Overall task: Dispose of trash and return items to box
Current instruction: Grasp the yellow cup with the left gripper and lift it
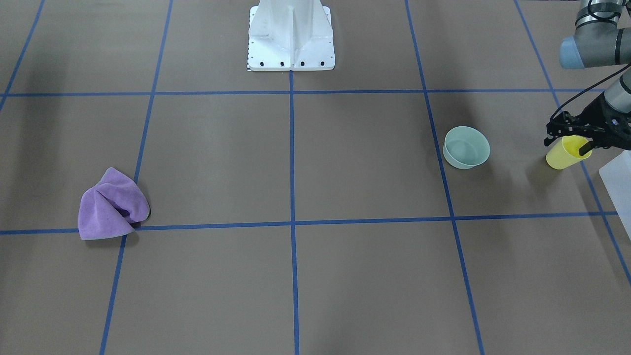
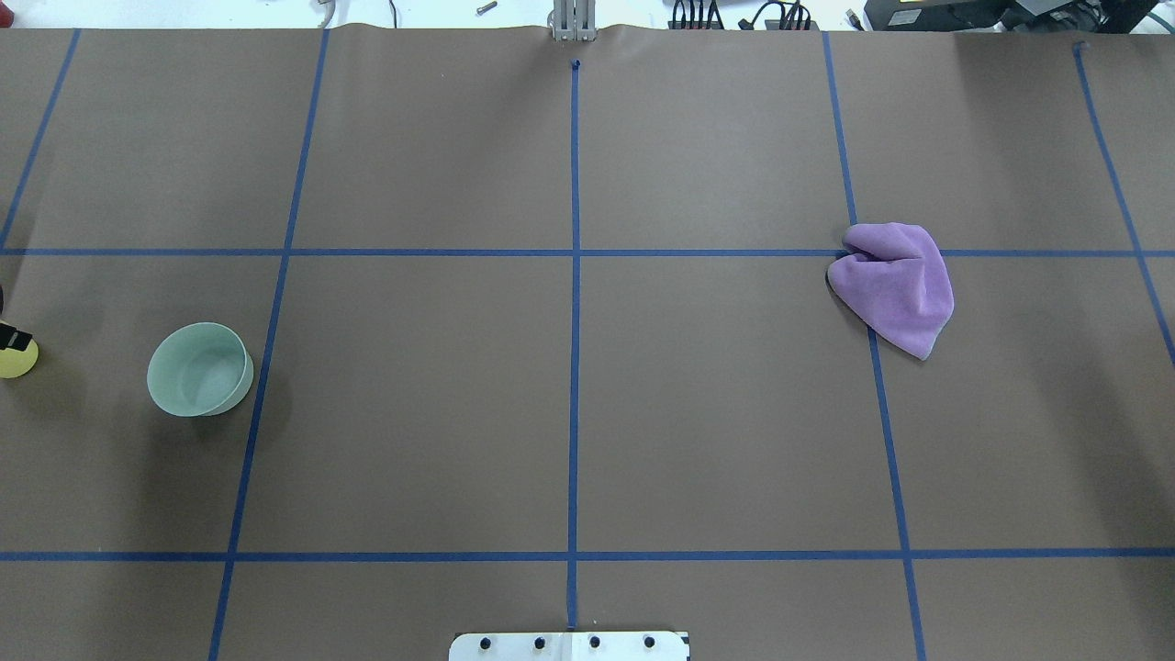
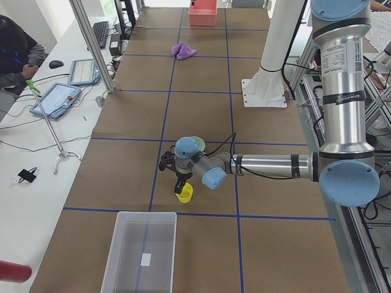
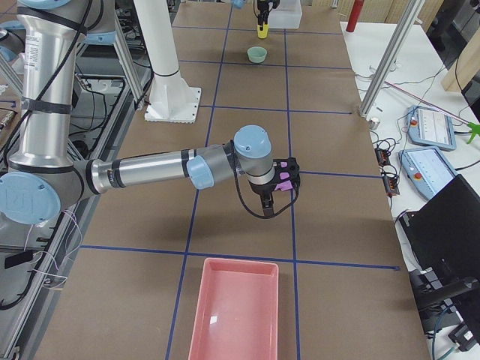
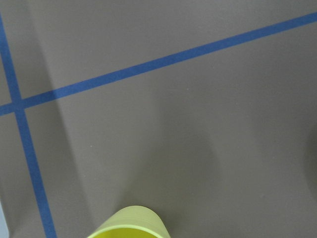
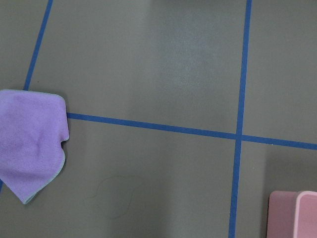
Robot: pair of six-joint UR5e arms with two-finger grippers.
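Closing on the yellow cup's rim, one finger inside and one outside, the left gripper [image 1: 574,143] is still open just short of the clear box [image 3: 122,244]; nothing shows inside that box. The green bowl [image 1: 466,147] stands a little farther from the box, beyond the cup. The purple cloth [image 2: 895,289] lies well apart from the box, toward the table's other end, with the right gripper [image 4: 279,184] above it; that one is open. The pink bin [image 4: 232,315], farthest from the box, shows nothing inside either. By my judgement nothing is put away yet: cup, bowl and cloth are all left to do.
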